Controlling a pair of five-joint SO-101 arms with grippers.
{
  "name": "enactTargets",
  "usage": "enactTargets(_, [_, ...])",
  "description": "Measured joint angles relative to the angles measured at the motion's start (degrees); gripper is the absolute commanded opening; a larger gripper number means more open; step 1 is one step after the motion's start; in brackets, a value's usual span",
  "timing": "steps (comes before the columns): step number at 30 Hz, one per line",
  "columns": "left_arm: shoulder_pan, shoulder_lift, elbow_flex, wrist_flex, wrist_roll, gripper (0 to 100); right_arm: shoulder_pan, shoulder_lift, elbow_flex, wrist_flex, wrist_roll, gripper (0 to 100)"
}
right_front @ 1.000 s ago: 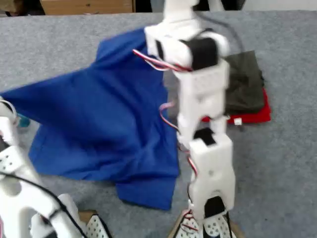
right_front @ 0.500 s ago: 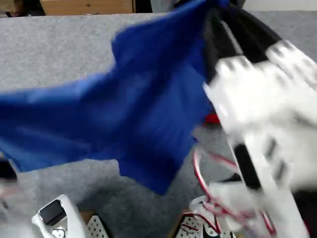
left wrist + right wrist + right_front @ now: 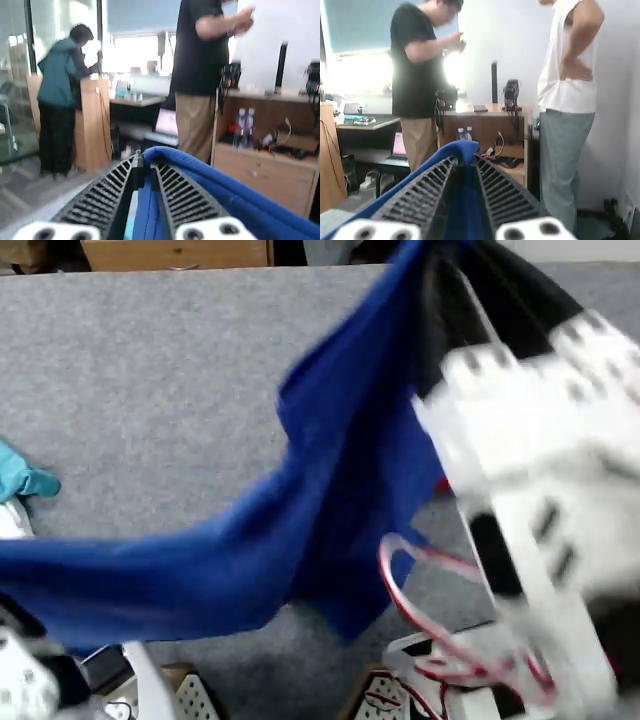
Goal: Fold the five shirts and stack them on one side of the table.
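Note:
A blue shirt [image 3: 340, 490] hangs stretched in the air above the grey table [image 3: 150, 370], held up at two ends. My right gripper [image 3: 465, 160] is shut on one edge of the blue shirt [image 3: 462, 200], raised high at the right of the high view, where its white arm [image 3: 530, 470] looms large. My left gripper [image 3: 145, 167] is shut on another edge of the blue shirt [image 3: 225, 195], also raised high, at the near left. A teal cloth [image 3: 22, 478] lies at the table's left edge. A sliver of red cloth [image 3: 440, 484] peeks out behind the shirt.
The far and left parts of the grey table lie bare. Arm bases and red cables [image 3: 420, 590] crowd the near edge. A wooden box [image 3: 170, 252] stands beyond the table's far edge.
The blue shirt lay spread on the table a second ago. Both grippers have lifted it, and it now hangs taut between them, clear of the surface.

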Motion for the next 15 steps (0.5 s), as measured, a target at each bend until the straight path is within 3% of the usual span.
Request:
enactTargets(4, [0.0, 0.2, 21.5, -13.1, 3.1, 3, 0.0, 4.4, 15.6, -11.6, 0.0, 1.2])
enactTargets(10, [0.7, 3.4, 54.5, -50.6, 3.8, 3, 0.0, 16.6, 30.1, -29.6, -0.1, 1.2])
enactTargets(13, [2.5, 9.7, 61.5, -67.3, 3.8, 3, 0.0, 24.1, 29.1, -33.7, -0.1, 1.2])
enactTargets(15, [3.9, 14.2, 61.2, -71.9, 3.8, 3, 0.0, 29.5, 26.0, -34.2, -0.1, 1.2])
